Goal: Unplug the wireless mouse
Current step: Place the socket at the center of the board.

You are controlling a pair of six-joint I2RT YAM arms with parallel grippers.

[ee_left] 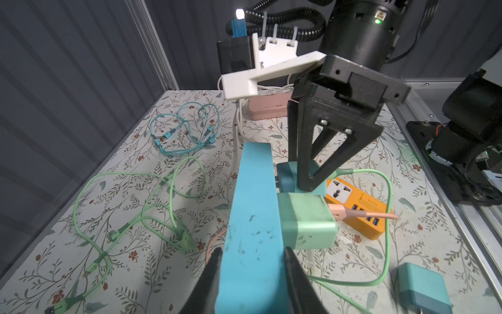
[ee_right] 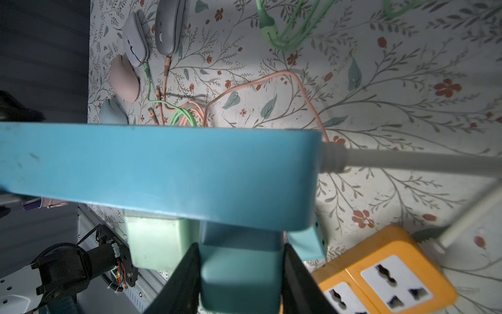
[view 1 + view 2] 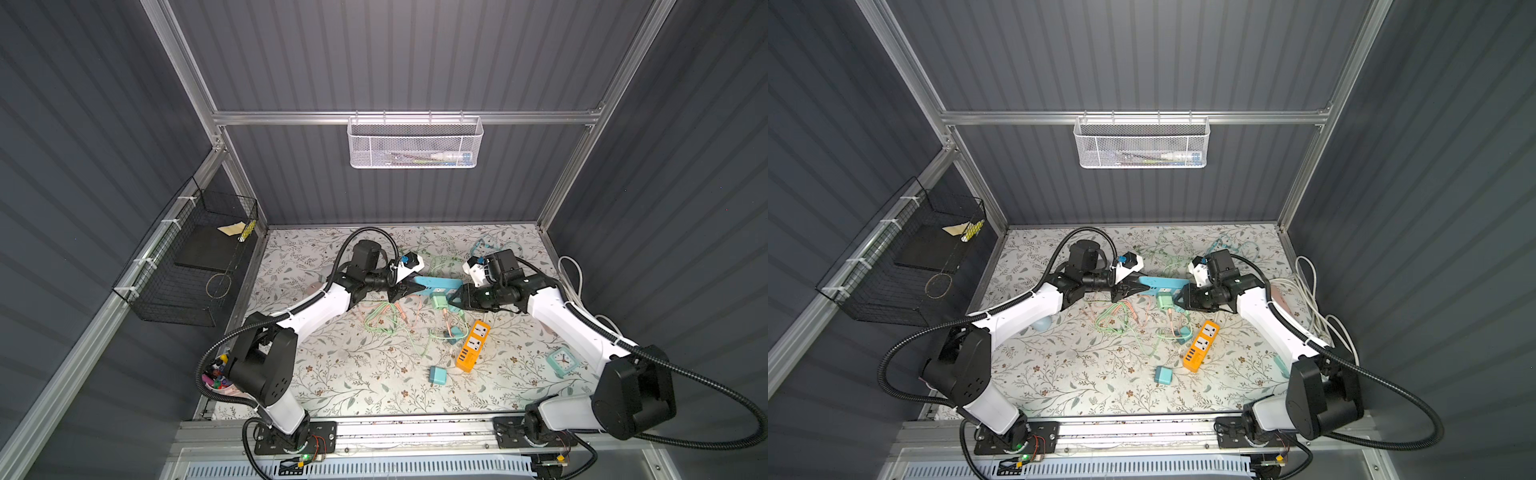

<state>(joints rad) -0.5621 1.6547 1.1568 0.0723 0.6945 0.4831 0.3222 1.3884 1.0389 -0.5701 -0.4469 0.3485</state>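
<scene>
Several wireless mice lie by the table's left edge; a green cable enters the white mouse (image 2: pixel 135 38) and a pink one the grey mouse (image 2: pixel 169 24). The blue power strip (image 3: pixel 436 284) is held off the table mid-table. My left gripper (image 1: pixel 252 250) is shut on its end, fingers pressed on both sides. My right gripper (image 2: pixel 241 246) is shut on a teal charger (image 1: pixel 288 176) at the strip's side, its prongs partly showing. Beside it a mint charger (image 1: pixel 307 220) with a pink cable sits in the strip. Both grippers (image 3: pixel 405 291) (image 3: pixel 455 301) face each other.
An orange power strip (image 3: pixel 473 345) lies below the right gripper, a loose teal adapter (image 3: pixel 437 376) nearer the front. Green cables (image 3: pixel 386 320) sprawl mid-table, a blue cable (image 1: pixel 187 130) at the back. A teal clock (image 3: pixel 561 360) and white cords (image 3: pixel 1312 299) sit right.
</scene>
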